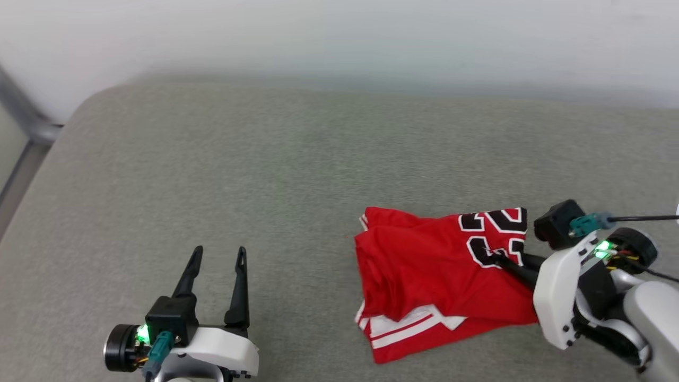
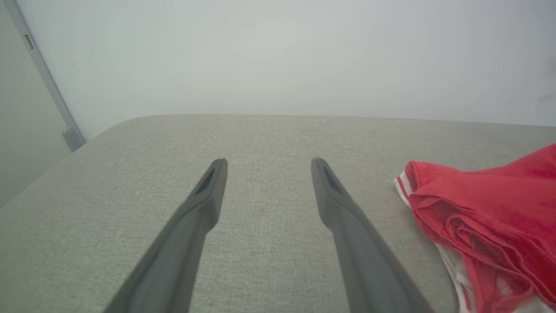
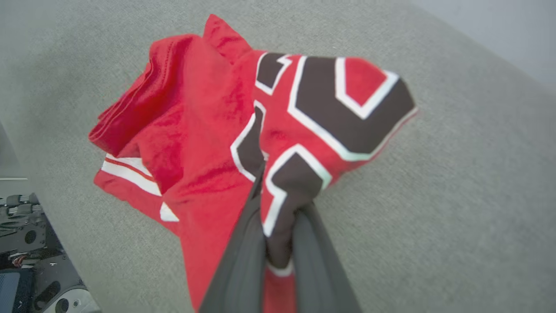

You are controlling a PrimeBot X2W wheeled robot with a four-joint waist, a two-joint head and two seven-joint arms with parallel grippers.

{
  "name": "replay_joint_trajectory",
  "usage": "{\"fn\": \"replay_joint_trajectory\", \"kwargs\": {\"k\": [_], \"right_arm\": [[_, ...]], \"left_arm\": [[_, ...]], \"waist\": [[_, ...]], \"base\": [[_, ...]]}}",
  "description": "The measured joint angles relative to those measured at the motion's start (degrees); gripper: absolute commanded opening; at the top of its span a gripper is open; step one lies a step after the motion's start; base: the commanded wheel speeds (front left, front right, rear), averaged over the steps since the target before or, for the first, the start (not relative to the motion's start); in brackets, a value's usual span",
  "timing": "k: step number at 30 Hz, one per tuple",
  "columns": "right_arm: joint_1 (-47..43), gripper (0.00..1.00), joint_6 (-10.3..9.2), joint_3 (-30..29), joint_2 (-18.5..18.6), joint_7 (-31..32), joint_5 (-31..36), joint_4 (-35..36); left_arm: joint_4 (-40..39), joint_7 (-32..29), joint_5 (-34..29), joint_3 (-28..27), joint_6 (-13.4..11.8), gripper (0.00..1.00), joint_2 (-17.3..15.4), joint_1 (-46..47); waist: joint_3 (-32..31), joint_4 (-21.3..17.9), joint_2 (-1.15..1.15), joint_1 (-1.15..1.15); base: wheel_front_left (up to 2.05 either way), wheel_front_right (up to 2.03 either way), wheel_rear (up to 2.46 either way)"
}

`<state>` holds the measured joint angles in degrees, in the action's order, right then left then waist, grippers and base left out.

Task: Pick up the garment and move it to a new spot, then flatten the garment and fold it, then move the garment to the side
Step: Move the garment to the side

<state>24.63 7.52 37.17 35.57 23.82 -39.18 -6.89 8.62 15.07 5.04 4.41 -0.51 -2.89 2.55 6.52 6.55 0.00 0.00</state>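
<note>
Garment (image 1: 424, 265), a crumpled red jersey of thin, mesh-like cloth, lay on the right part of a grey woven surface (image 1: 265, 175) with a rounded far-left corner. A plain pale wall (image 1: 339, 37) rose behind it. At the far left a grey metal post (image 1: 21, 114) slanted down past that corner.

The left arm (image 1: 217, 347) sat low at the near left, with a white shell and a green light glowing. Its two long, dark, tapering fingers (image 1: 237, 292) pointed away toward the wall. The left jaws stood wide apart over bare surface and held nothing, with the garment well off to their right.

The garment was bunched in soft folds. It had a white band with red stripes along its near left edge and blocky black, white-outlined print on its far right part.

The right arm (image 1: 554, 286) reached in from the right edge, its fingers (image 3: 241, 261) aimed leftward and down. The right jaws were clamped together on a pinch of the printed cloth at the garment's right side. The fabric was gathered between the fingers, and the rest spread to the left on the surface.
</note>
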Motion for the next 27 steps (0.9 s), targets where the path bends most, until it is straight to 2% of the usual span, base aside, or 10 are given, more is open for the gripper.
{"fn": "replay_joint_trajectory", "kwargs": {"k": [8, 15, 21, 27], "right_arm": [[1.64, 0.00, 0.01, -2.55, 6.50, 3.49, -1.86, 2.91], [3.97, 0.00, 0.00, -7.44, 10.29, 5.56, -2.65, 0.45], [7.48, 0.00, 0.00, -12.02, 12.71, 5.99, 0.59, -4.09], [11.25, 0.00, 0.01, -17.06, 14.44, 6.78, 6.69, -9.96]], "left_arm": [[-2.40, 0.00, -0.32, -2.08, 0.08, 1.00, 0.00, -0.37], [-3.72, 0.00, -1.36, -3.07, 0.53, 1.00, -0.12, 0.57], [-5.47, 0.00, -2.18, -3.33, 1.34, 1.00, -0.83, 4.09], [-7.51, 0.00, -2.42, -4.41, 2.00, 1.00, -2.26, 7.55]], "waist": [[0.46, -7.12, 0.00, 0.00], [3.35, -12.80, 0.00, 0.00], [8.72, -14.75, 0.00, 0.00], [15.26, -15.05, 0.00, 0.01]], "base": [[0.00, 0.00, 0.00], [0.00, 0.00, 0.00], [0.00, 0.00, 0.00], [0.00, 0.00, 0.00]]}}
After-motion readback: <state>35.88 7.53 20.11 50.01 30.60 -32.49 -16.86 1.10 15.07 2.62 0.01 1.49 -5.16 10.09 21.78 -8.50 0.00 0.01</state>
